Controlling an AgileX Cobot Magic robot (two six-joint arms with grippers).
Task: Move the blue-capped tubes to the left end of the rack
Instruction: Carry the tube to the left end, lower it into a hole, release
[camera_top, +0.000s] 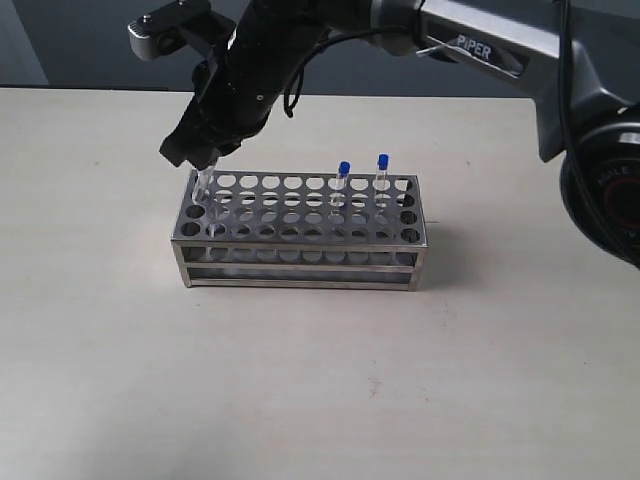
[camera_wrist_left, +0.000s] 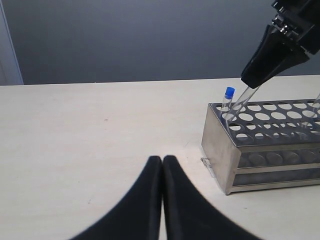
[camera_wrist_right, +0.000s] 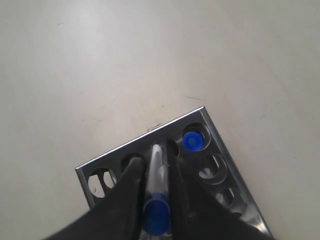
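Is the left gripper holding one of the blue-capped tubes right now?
No, the left gripper is shut and empty over the bare table, apart from the rack.

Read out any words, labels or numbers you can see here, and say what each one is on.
"PIPER": on the right arm, along its pale link, exterior view.
Raised lettering on the black joint at that view's right edge: too blurred to read.
No text on the rack or any tube.
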